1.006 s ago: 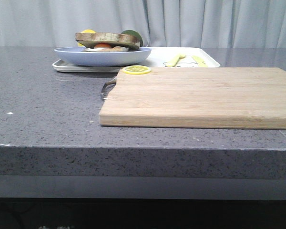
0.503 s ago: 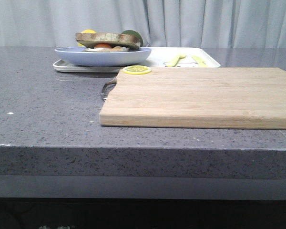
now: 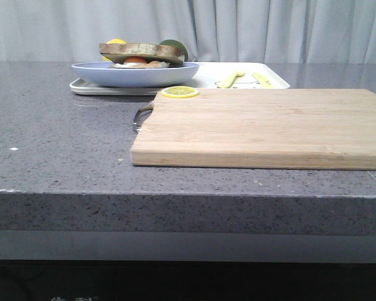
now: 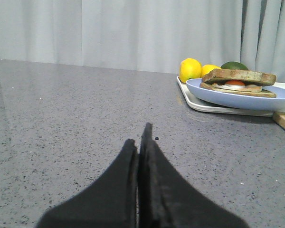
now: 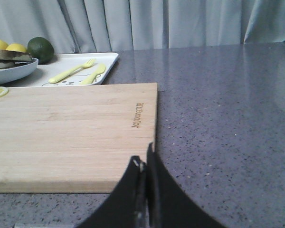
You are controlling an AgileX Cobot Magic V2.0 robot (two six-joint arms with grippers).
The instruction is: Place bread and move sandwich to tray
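The sandwich [image 3: 141, 55] sits on a round light-blue plate [image 3: 135, 76], and the plate stands on the left end of the white tray [image 3: 207, 76] at the back of the table. A thick brown-crusted slice of bread [image 4: 239, 76] lies on top, over the fried egg with its orange yolk [image 4: 235, 83]. My left gripper [image 4: 138, 134] is shut and empty, low over the grey counter, well short and left of the plate [image 4: 237, 97]. The right gripper [image 5: 143, 153] is also shut and empty, at the near right corner of the cutting board [image 5: 71, 133].
A wooden cutting board [image 3: 263, 125] fills the middle and right of the table, with a lemon slice [image 3: 180, 92] on its far left corner. Two lemons [image 4: 190, 69] and an avocado [image 5: 40, 49] lie behind the plate. A yellow fork [image 5: 73, 71] and spoon [image 5: 92, 75] rest on the tray.
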